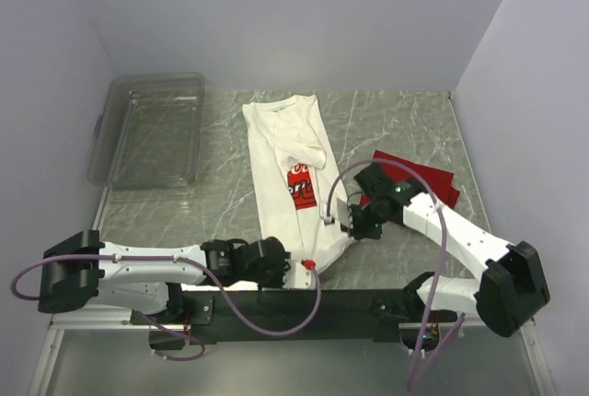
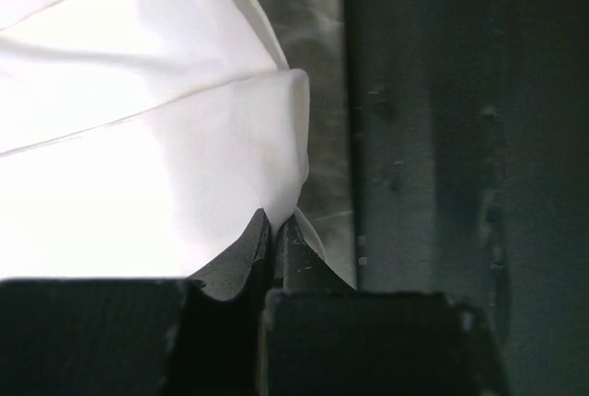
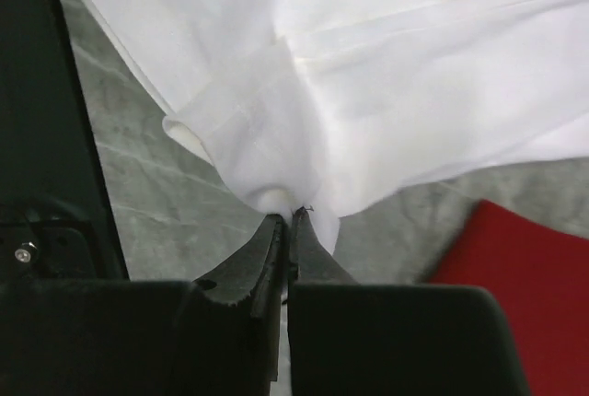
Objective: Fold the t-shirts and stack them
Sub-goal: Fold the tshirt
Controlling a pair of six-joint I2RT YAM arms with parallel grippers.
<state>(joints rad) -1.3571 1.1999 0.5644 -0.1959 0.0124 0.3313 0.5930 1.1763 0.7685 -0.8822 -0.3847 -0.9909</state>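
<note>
A white t-shirt (image 1: 283, 155) with a red chest print lies folded lengthwise down the middle of the table. My left gripper (image 1: 310, 267) is shut on its near bottom corner (image 2: 276, 175), close to the table's front rail. My right gripper (image 1: 342, 221) is shut on the right edge of the same shirt (image 3: 304, 138), bunching the cloth at its tips. A red t-shirt (image 1: 423, 180) lies flat to the right, partly under the right arm, and its corner (image 3: 525, 295) shows in the right wrist view.
A clear plastic bin (image 1: 149, 129) stands at the back left. A black rail (image 1: 350, 302) runs along the near edge, also visible as the dark rail (image 2: 442, 138) beside my left fingers. Walls close in on both sides and behind.
</note>
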